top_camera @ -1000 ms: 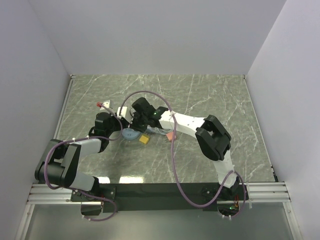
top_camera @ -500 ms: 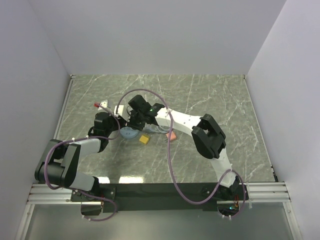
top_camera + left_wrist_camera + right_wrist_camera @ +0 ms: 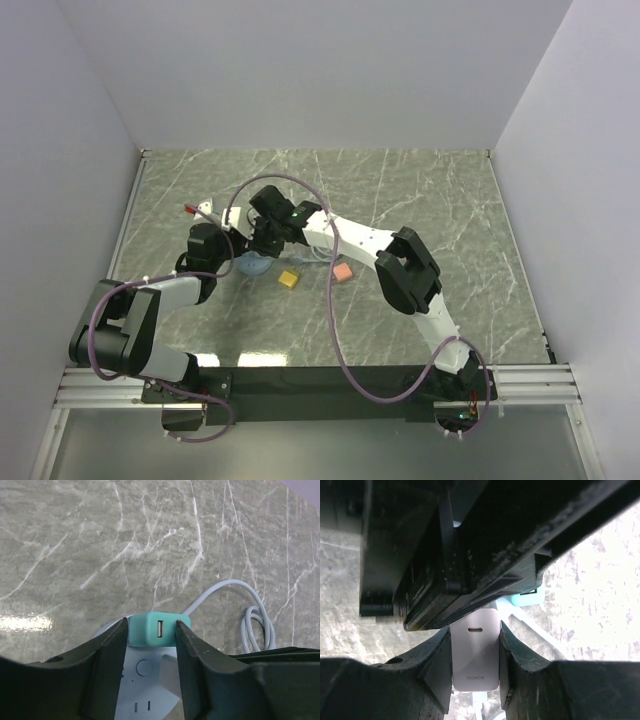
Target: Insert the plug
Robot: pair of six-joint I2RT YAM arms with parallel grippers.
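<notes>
Right pincer (image 3: pixel 475 652) is clamped on the white plug (image 3: pixel 475 640), its two dark fingers pressed flat against the plug's long sides. The plug is a smooth, rounded-corner slab with a small oval port on the end face and faint grey lettering below it. It hangs just beside the black body of the other arm, which fills the upper part of the right wrist view, and a corner of the teal plug (image 3: pixel 530 597) shows beyond it. Left pincer (image 3: pixel 151 632) sits narrowed on that teal plug (image 3: pixel 150 629), one finger touching each short side. This is a matte block with soft edges and a rectangular port facing the camera, and it stands on the round socket (image 3: pixel 145 680). The socket is a pale disc with slots and a small round button on its top, and a light grey cable (image 3: pixel 250 615) curls away from it in a loop over the table (image 3: pixel 430 190). The table is polished, grey-green and veined with white like marble. From above, both pincers meet over the socket towards the table's left edge, with a yellow block (image 3: pixel 288 279) and a pink block (image 3: pixel 341 271) lying near. The right arm (image 3: pixel 410 275) rises from the near right corner, folds at the elbow and stretches left. The left arm (image 3: pixel 150 310) lies bent along the left edge, wrist turned right.
</notes>
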